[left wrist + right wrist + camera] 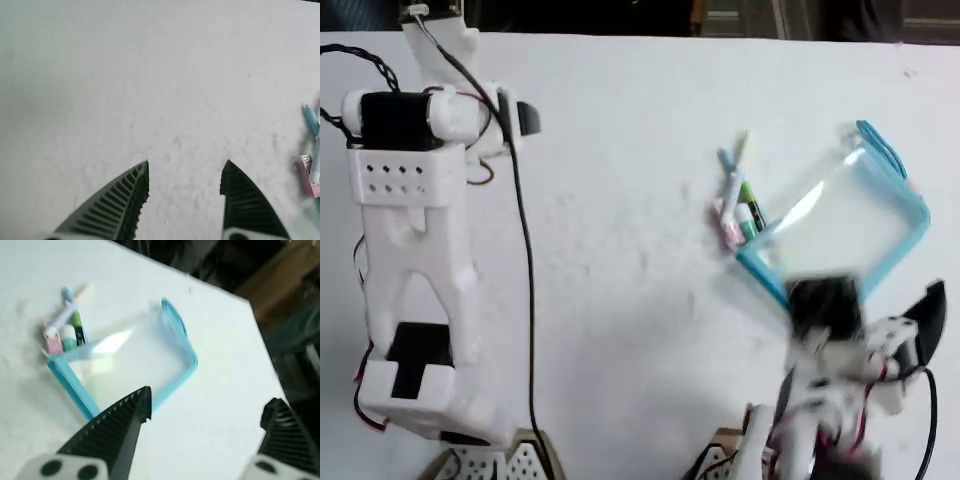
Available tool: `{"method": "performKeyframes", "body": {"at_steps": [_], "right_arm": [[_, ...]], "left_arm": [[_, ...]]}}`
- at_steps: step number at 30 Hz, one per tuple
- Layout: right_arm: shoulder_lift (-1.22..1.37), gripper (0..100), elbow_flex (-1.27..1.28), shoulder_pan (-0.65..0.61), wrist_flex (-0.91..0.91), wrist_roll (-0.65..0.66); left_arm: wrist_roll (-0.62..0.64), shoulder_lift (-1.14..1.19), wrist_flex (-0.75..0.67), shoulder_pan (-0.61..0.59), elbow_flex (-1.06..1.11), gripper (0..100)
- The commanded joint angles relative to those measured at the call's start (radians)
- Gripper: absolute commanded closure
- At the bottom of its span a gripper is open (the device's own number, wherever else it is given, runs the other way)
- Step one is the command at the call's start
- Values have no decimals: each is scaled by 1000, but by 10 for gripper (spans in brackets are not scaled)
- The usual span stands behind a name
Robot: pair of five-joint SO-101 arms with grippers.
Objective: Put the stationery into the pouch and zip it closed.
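I have a white surface running across the whole high view. The left arm is the biggest thing on it, a folded white frame on the left side with a black cable trailing beside it. The right arm is at the near right, just short of the pouch.

The pouch lies flat on the right part of the surface. It is clear with a light blue border, and glare streaks across its face. The stationery, a small bunch of pens and markers in blue, green, pink and pale tones, lies at the pouch's edge on the side facing the left arm. I cannot tell whether any piece overlaps the corner.

The left gripper hangs over bare surface with its fingers spread and nothing between them. The right gripper hangs over the pouch's near edge, its fingers also spread wide and holding nothing.
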Motion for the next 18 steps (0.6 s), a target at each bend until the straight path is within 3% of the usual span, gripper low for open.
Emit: {"method": "performKeyframes", "body": {"at_steps": [1, 4, 8, 11, 14, 16, 18], "right_arm": [[160, 651, 44, 117, -53, 5], [300, 687, 54, 166, -125, -58], [467, 841, 52, 211, -202, -275], [587, 948, 49, 194, -216, -334], [704, 933, 41, 151, -188, -450], [762, 890, 40, 111, -150, -514], [792, 834, 43, 56, -120, -460]], "left_arm": [[-6, -48, -3, 94, 40, 759], [-8, -39, -48, 229, 126, 759], [-6, -39, -298, 364, 273, 759], [0, -38, -496, 456, 353, 759], [0, -1, -654, 519, 410, 759], [2, 50, -669, 538, 411, 762], [3, 93, -654, 539, 413, 762]]}}
